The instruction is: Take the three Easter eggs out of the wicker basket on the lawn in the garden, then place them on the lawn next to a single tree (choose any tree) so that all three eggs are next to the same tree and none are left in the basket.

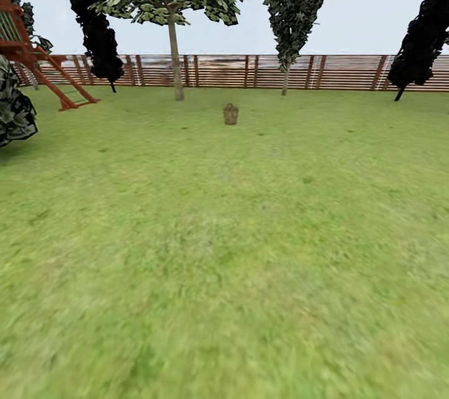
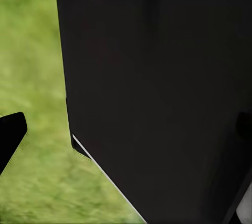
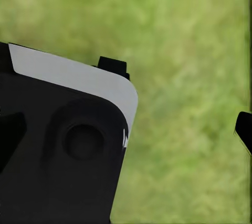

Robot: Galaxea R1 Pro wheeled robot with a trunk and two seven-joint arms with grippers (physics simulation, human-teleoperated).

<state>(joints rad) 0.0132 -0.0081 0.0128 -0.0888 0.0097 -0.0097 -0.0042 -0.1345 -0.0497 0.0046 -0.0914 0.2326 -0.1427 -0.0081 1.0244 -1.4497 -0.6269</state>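
Far ahead on the lawn point(image 1: 224, 249) stands the small brown wicker basket point(image 1: 231, 114); the Easter eggs are too far off to make out. Behind it and to the left rises a tree point(image 1: 176, 62) with a pale grey-brown trunk and green leaves. In the left wrist view, my left gripper point(image 2: 126, 129) has its dark fingertips point(image 2: 10, 135) wide apart, open and holding nothing, in front of a black part of the robot's body. In the right wrist view, my right gripper point(image 3: 126, 129) is likewise open over grass, one fingertip point(image 3: 244, 129) showing at the frame's edge.
A wooden slat fence point(image 1: 249, 70) closes off the far side of the garden. A red play frame point(image 1: 37, 56) stands at the back left beside a dark bush point(image 1: 14, 109). Black-foliage trees point(image 1: 96, 31) and a slim tree point(image 1: 293, 12) line the fence. Open grass stretches to the basket.
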